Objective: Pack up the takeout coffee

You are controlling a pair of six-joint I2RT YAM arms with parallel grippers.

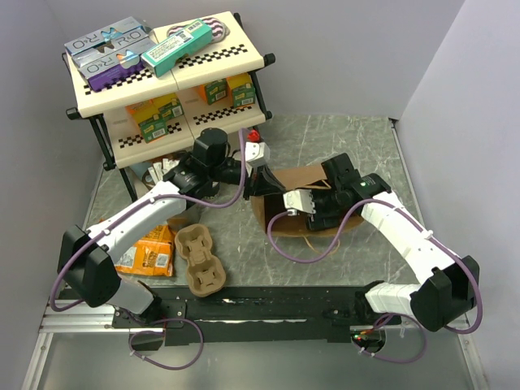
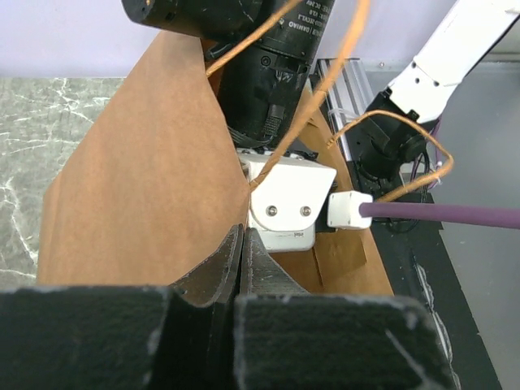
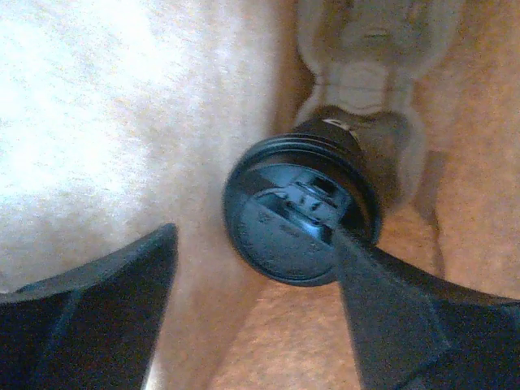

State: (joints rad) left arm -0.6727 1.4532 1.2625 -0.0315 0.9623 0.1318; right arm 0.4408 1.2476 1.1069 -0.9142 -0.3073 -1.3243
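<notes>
At the surface (image 1: 341, 138) centre: paper bag (image 1: 301, 175), rim pinched tight in the left hand (image 2: 242, 244). Inside it, the right hand (image 3: 252, 234), spread wide, gripping nothing, one finger (image 3: 390, 301) touching the lid (image 3: 276, 236) at 4 o'clock. Deep in the bag, the takeout coffee (image 3: 284, 215). Probably nearly packed; only withdrawing and letting go left.

Top camera sits high and behind, looking down over the whole table (image 1: 325, 268). Left wrist view presses close against the brown paper bag (image 2: 138, 179), facing the right arm (image 2: 455, 49). Right wrist view peers inside that same bag, tight on the takeout coffee (image 3: 296, 215).
</notes>
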